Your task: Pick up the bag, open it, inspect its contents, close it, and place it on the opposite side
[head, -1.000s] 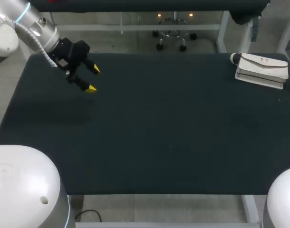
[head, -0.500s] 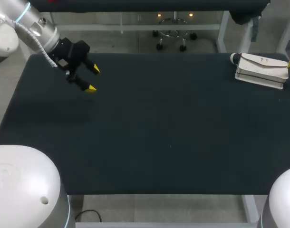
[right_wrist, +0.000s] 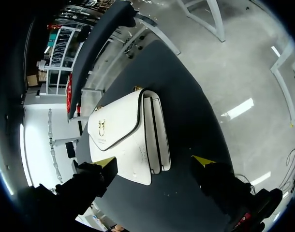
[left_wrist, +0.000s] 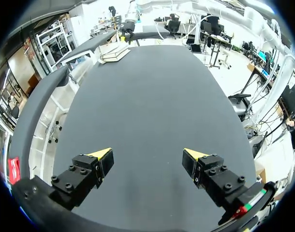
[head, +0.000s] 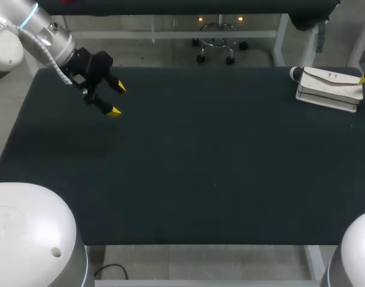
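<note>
You're at the pick-up step. The white bag (head: 329, 88) lies flat at 2 o'clock on the dark, matte counter (head: 200, 161), close to its edge. Your right end effector (right_wrist: 154, 162) is spread open just short of it. Next, straddle it and close. Your left end effector (head: 118, 100) hangs open at 10 o'clock.

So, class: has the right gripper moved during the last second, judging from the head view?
Yes. The right gripper has crept leftward from the view's right edge, up to the right end of the white bag, which has not shifted.
</note>
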`<state>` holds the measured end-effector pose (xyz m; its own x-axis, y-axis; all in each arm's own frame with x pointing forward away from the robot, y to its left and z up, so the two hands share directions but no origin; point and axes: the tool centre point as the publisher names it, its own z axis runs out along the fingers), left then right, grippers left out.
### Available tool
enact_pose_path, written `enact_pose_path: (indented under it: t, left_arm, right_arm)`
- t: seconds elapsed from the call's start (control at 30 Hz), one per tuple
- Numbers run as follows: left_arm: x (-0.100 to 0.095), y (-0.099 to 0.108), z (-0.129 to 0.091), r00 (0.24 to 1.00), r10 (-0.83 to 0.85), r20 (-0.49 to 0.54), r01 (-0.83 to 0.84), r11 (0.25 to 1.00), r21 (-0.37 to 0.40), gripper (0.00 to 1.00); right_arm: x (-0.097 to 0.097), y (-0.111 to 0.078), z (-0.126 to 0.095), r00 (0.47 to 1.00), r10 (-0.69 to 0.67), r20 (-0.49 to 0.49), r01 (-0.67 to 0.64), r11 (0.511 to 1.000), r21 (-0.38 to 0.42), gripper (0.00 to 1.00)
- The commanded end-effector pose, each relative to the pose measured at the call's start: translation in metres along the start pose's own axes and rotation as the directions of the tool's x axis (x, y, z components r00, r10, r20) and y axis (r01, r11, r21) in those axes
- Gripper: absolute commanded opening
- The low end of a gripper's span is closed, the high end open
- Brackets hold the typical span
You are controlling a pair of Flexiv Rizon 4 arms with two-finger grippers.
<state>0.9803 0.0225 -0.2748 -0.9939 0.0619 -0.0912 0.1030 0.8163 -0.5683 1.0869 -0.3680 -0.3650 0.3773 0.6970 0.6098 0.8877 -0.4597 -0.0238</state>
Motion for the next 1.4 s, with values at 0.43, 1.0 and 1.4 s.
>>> enact_pose_path:
  t: [0.43,1.0,1.4]
  left_arm:
    - [0.0,0.0,0.001,1.0,0.001,0.002,-0.001,1.0,0.002,1.0]
    - [0.0,0.0,0.001,1.0,0.001,0.002,-0.001,1.0,0.002,1.0]
    - [0.0,0.0,0.001,1.0,0.001,0.002,-0.001,1.0,0.002,1.0]
  right_arm:
    - [0.005,0.017,0.017,0.999,0.004,-0.036,-0.002,0.998,0.061,0.6]
    - [0.017,0.015,0.023,0.999,-0.014,-0.049,0.018,0.997,0.077,0.0]
    - [0.025,0.0,0.027,0.994,-0.058,-0.092,0.068,0.991,0.116,0.0]
